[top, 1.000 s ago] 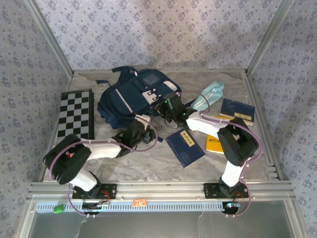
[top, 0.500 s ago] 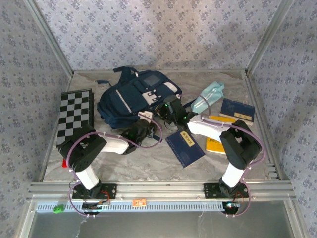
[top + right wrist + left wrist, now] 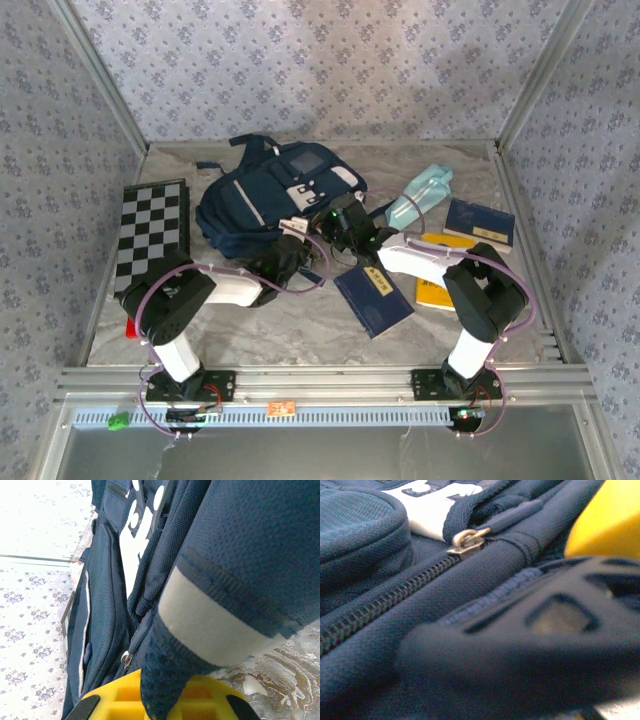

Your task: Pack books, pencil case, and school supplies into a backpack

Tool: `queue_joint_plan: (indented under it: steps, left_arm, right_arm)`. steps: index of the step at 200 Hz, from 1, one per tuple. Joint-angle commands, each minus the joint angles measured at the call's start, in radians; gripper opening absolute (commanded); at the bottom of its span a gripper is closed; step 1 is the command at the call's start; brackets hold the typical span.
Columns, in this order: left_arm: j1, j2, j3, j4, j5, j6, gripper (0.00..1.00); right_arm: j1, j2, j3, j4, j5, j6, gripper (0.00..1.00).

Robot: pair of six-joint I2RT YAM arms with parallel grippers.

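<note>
Marble tbl (image 3: 250, 335), 1 backpack (image 3: 250, 200), 3 books (image 3: 372, 297)

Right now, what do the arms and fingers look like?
The left arm and right arm have white links between bulky black joints, each trailed by a looping lilac cable and bolted on a black base. In the right wrist view the fingers are bright yellow plastic with cut-outs; in the left wrist view a finger is black, with window-like openings.
</note>
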Motion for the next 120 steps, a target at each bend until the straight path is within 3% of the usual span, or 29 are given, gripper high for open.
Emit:
queue_joint_plan:
  steps: [1, 26, 120]
  left_arm:
    - [0.006, -0.047, 0.015, 0.068, -0.01, 0.006, 0.1]
    - [0.006, -0.077, -0.008, 0.062, 0.007, 0.002, 0.0]
    - [0.037, -0.206, -0.132, -0.035, 0.103, -0.068, 0.0]
  right_arm:
    - [0.019, -0.035, -0.006, 0.039, -0.017, 0.0, 0.0]
    - [0.015, -0.038, -0.003, 0.031, -0.02, -0.008, 0.0]
    - [-0.022, -0.053, 0.02, -0.018, -0.031, -0.046, 0.0]
